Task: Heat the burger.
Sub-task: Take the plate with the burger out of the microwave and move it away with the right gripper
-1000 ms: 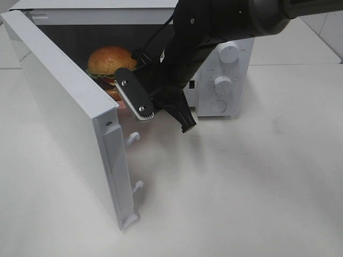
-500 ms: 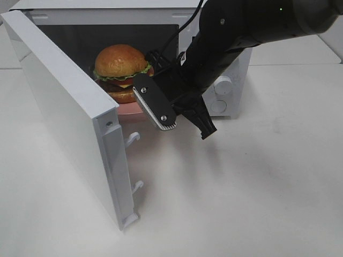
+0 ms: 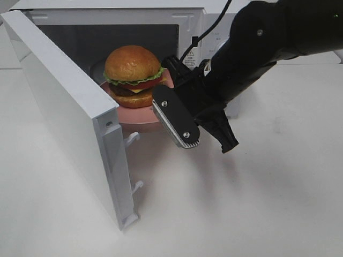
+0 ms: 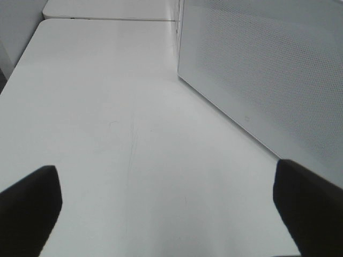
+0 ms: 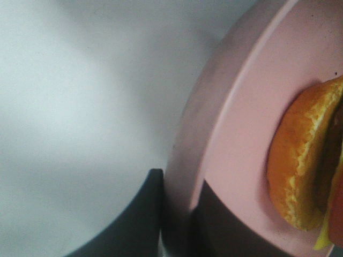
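The burger (image 3: 133, 75), a golden bun with lettuce, tomato and patty, sits on a round pink plate (image 3: 131, 116) at the mouth of the open white microwave (image 3: 107, 6). My right gripper (image 3: 170, 119) is shut on the plate's right rim and holds it just above the opening's floor. The right wrist view shows the plate rim (image 5: 214, 160) pinched between the two dark fingers (image 5: 136, 219), with the bottom bun (image 5: 300, 166) beside them. My left gripper (image 4: 166, 214) is open and empty over the bare table, outside the exterior view.
The microwave door (image 3: 69, 118) stands wide open at the left, its two latch hooks (image 3: 132, 139) pointing toward the plate. My right arm covers the control panel. The microwave's perforated side wall (image 4: 257, 80) is to the right in the left wrist view. White table (image 3: 241, 203) lies in front.
My right gripper has drawn the plate and burger out from deep inside the microwave to its opening, moving right and toward the front. The left gripper shows no earlier frame.
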Action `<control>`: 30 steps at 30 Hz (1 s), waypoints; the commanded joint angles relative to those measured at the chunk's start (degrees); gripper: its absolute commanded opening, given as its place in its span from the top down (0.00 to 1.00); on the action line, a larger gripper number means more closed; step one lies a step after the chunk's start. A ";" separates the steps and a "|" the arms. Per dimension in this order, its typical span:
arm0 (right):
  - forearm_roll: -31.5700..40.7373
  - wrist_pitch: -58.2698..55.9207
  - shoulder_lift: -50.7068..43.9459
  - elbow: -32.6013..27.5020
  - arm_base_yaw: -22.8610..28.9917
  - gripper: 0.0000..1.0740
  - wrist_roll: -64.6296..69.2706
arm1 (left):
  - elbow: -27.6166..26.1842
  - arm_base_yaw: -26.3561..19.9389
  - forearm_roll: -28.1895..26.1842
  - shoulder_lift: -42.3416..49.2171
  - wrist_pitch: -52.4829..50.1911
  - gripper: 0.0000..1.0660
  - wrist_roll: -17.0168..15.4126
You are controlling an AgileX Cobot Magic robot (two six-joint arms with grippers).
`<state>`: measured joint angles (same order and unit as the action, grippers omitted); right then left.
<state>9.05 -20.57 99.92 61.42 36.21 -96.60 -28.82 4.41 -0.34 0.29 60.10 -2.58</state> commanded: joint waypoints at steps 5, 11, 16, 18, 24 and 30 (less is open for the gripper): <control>0.29 7.51 -6.36 -6.88 0.06 1.00 -0.69 | 0.17 -0.11 -0.17 1.03 -0.74 0.06 -0.17; -0.86 9.11 -11.63 -12.26 0.17 1.00 -0.34 | 0.17 -0.11 -0.17 1.03 -0.74 0.06 -0.17; -3.15 9.05 -15.41 -15.47 0.17 0.99 2.69 | 0.17 -0.11 -0.17 1.03 -0.74 0.06 -0.11; -3.15 9.05 -16.27 -16.21 0.17 0.99 3.09 | 0.17 -0.11 -0.17 1.03 -0.74 0.06 -0.11; -3.15 9.00 -22.63 -21.54 0.17 0.99 5.27 | 0.17 -0.11 -0.17 1.03 -0.74 0.06 -0.17; -3.15 7.91 -29.16 -26.13 0.17 0.99 7.39 | 0.17 -0.11 -0.17 1.03 -0.74 0.06 -0.17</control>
<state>6.02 -15.64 74.14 36.10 36.21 -90.70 -28.82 4.41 -0.34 0.29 60.10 -2.58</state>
